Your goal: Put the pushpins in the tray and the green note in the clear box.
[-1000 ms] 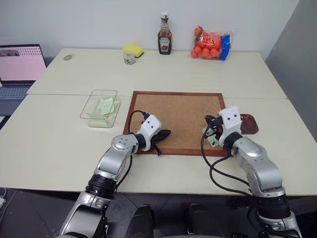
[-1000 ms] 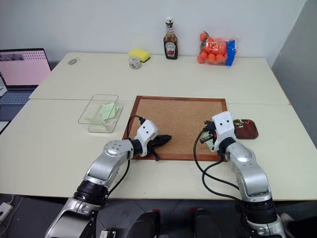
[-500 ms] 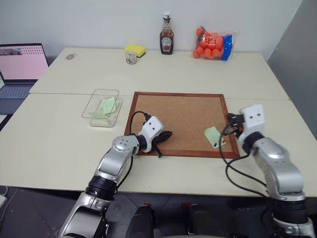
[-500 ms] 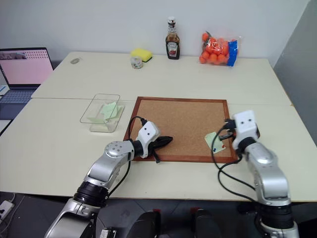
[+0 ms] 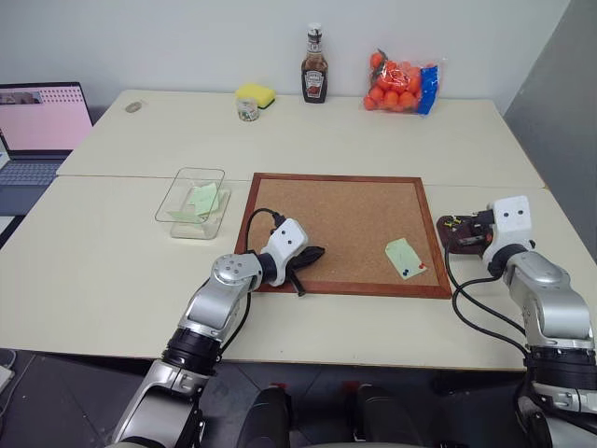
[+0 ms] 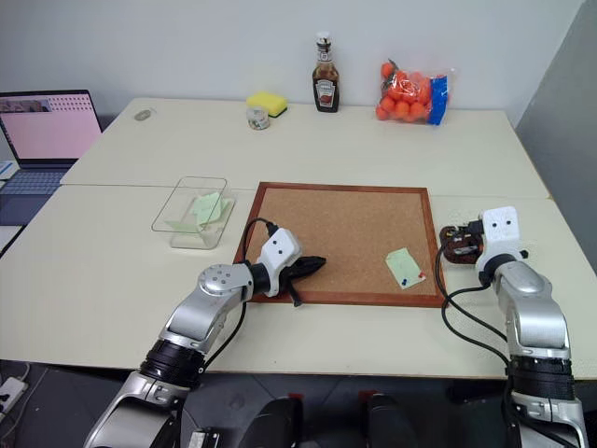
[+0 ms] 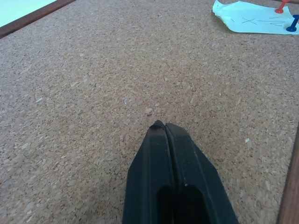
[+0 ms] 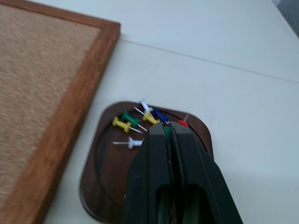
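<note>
The dark brown tray (image 8: pixel 100 186) lies on the table just right of the cork board (image 5: pixel 336 219) and holds several pushpins (image 8: pixel 122 124) in yellow, green, white, blue and red. My right gripper (image 8: pixel 167 127) hovers over the tray, shut on a green pushpin whose head shows between its tips. A green note (image 5: pixel 403 257) stays pinned near the board's right edge by a red pushpin (image 7: pixel 280 8) and a blue pushpin (image 7: pixel 293 21). My left gripper (image 7: pixel 161 126) is shut and empty over the board's near left part. The clear box (image 5: pixel 177 191), left of the board, holds green paper.
A laptop (image 5: pixel 37 126) sits at the far left. A ketchup bottle (image 5: pixel 314 70), a yellow sponge (image 5: pixel 253 93), a small jar (image 5: pixel 246 110) and a bag of oranges (image 5: pixel 399 82) line the back of the table.
My right arm has swung to the right, from the green note on the board to above the tray. The left arm has stayed still.
</note>
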Controlling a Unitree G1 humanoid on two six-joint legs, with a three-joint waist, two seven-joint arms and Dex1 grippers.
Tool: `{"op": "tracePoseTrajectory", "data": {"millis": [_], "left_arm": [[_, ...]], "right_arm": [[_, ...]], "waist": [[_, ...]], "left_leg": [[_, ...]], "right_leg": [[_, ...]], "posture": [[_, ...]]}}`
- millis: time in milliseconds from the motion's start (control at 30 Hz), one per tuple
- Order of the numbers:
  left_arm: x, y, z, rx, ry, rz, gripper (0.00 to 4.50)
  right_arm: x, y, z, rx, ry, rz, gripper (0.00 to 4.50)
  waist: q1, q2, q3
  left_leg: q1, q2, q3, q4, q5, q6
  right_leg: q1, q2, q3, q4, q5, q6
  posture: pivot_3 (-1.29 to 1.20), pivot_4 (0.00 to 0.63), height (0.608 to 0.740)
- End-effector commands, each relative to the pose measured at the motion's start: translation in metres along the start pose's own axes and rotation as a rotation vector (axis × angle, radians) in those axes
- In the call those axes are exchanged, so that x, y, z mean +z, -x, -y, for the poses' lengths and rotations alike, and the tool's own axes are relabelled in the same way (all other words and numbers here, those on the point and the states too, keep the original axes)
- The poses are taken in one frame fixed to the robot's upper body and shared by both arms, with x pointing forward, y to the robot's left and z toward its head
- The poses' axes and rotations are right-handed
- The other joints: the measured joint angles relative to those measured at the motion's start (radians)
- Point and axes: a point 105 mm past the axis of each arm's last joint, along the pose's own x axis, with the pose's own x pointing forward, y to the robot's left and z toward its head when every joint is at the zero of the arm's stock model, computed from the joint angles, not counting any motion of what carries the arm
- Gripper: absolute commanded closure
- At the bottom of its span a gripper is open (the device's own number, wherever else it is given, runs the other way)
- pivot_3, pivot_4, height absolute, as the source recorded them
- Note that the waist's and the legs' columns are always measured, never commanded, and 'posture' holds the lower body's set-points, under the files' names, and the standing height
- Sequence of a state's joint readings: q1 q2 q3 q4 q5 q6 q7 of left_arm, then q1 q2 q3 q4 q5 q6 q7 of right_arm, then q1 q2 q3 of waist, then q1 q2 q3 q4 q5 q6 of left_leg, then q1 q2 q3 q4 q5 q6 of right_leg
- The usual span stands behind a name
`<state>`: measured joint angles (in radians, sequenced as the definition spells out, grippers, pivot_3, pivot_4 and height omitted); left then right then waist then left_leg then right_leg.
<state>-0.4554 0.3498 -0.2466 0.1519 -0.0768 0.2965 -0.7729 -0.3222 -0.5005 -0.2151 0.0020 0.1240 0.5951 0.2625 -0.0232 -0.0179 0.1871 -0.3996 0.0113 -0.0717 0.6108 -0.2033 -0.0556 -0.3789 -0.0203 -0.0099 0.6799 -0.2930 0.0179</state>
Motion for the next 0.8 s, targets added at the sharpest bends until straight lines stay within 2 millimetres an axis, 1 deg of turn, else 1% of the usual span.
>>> {"op": "tracePoseTrajectory", "data": {"millis": [33,100,133,167,233,333,400,433,467,500,567,633,733,800], "left_arm": [[-0.011,-0.003,0.009,-0.031,0.014,-0.039,4.5],[-0.011,-0.003,0.009,-0.029,0.015,-0.04,4.5],[-0.011,-0.003,0.009,-0.028,0.016,-0.04,4.5],[-0.011,-0.003,0.009,-0.028,0.016,-0.04,4.5],[-0.011,-0.003,0.01,-0.029,0.016,-0.039,4.5],[-0.011,-0.004,0.011,-0.031,0.017,-0.037,4.5],[-0.011,-0.003,0.011,-0.032,0.016,-0.037,4.5],[-0.011,-0.003,0.011,-0.032,0.016,-0.037,4.5],[-0.011,-0.003,0.011,-0.031,0.016,-0.037,4.5],[-0.011,-0.003,0.011,-0.03,0.016,-0.037,4.5],[-0.011,-0.002,0.011,-0.027,0.017,-0.038,4.5],[-0.012,-0.002,0.01,-0.026,0.016,-0.039,4.5],[-0.013,-0.001,0.01,-0.027,0.014,-0.041,4.5],[-0.013,-0.001,0.01,-0.029,0.013,-0.042,4.5]], "right_arm": [[0.017,-0.001,0.008,-0.013,0.011,0.062,3.72],[0.018,-0.001,0.006,0.001,0.003,0.066,3.3],[0.018,-0.001,0.005,0.005,0.002,0.068,3.02],[0.018,-0.001,0.004,0.009,0.0,0.069,2.87],[0.018,0.0,0.004,0.01,-0.003,0.069,2.38],[0.019,0.002,0.004,0.012,-0.006,0.075,1.79],[0.024,0.005,0.002,0.02,-0.003,0.1,1.43],[0.028,0.009,0.002,0.024,0.005,0.119,1.13],[0.033,0.013,0.001,0.033,0.012,0.139,0.94],[0.037,0.019,-0.004,0.068,0.004,0.163,0.81],[0.044,0.031,-0.016,0.142,-0.005,0.201,0.81],[0.045,0.048,-0.033,0.233,-0.005,0.229,0.81],[0.041,0.068,-0.056,0.323,0.002,0.241,0.81],[0.036,0.075,-0.066,0.335,0.009,0.238,0.81]], "waist": [[0.0,0.0,0.0],[0.0,0.0,0.0],[0.0,0.0,0.0],[0.0,0.0,0.0],[0.0,0.0,0.0],[0.0,0.0,0.0],[0.0,0.0,0.0],[0.0,0.0,0.0],[0.0,0.0,0.0],[0.0,0.0,0.0],[0.001,0.0,0.0],[0.002,0.0,0.0],[0.002,0.0,0.0],[0.0,0.0,0.0]], "left_leg": [[0.0,0.0,0.0,0.0,0.0,0.0],[0.0,0.0,0.0,0.0,0.0,0.0],[0.0,0.0,0.0,0.0,0.0,0.0],[0.0,0.0,0.0,0.0,0.0,0.0],[0.0,0.0,0.0,0.0,0.0,0.0],[0.0,0.0,0.0,0.0,0.0,0.0],[0.0,0.0,0.0,0.0,0.0,0.0],[0.0,0.0,0.0,0.0,0.0,0.0],[0.0,0.0,0.0,0.0,0.0,0.0],[0.0,0.0,0.0,0.0,0.0,0.0],[0.0,0.0,0.0,0.0,0.0,0.0],[0.0,0.0,0.0,0.0,0.0,0.0],[-0.001,0.001,-0.001,0.0,0.0,0.0],[0.0,0.001,-0.001,0.0,0.0,0.0]], "right_leg": [[0.0,0.0,0.0,0.0,0.0,0.0],[0.0,0.0,0.0,0.0,0.0,0.0],[0.0,0.0,0.0,0.0,0.0,0.0],[0.0,0.0,0.0,0.0,0.0,0.0],[0.0,0.0,0.0,0.0,0.0,0.0],[0.0,0.0,0.0,0.0,0.0,0.0],[0.0,0.0,0.0,0.0,0.0,0.0],[0.0,0.0,0.0,0.0,0.0,0.0],[0.0,0.0,0.0,0.0,0.0,0.0],[0.0,0.0,0.0,0.0,0.0,0.0],[0.0,0.0,0.0,0.0,0.0,0.0],[0.0,0.0,0.0,0.0,0.0,0.0],[0.0,0.0,0.0,-0.001,0.0,0.0],[0.0,0.0,0.0,-0.001,0.0,0.0]], "posture": [[0.0,0.15,0.74],[0.0,0.15,0.74],[0.0,0.15,0.74],[0.0,0.15,0.74],[0.0,0.15,0.74],[0.0,0.15,0.74],[0.0,0.15,0.74],[0.0,0.15,0.74],[0.0,0.15,0.74],[0.0,0.15,0.74],[0.0,0.15,0.74],[0.0,0.15,0.74],[0.0,0.15,0.74],[0.0,0.15,0.74]]}}
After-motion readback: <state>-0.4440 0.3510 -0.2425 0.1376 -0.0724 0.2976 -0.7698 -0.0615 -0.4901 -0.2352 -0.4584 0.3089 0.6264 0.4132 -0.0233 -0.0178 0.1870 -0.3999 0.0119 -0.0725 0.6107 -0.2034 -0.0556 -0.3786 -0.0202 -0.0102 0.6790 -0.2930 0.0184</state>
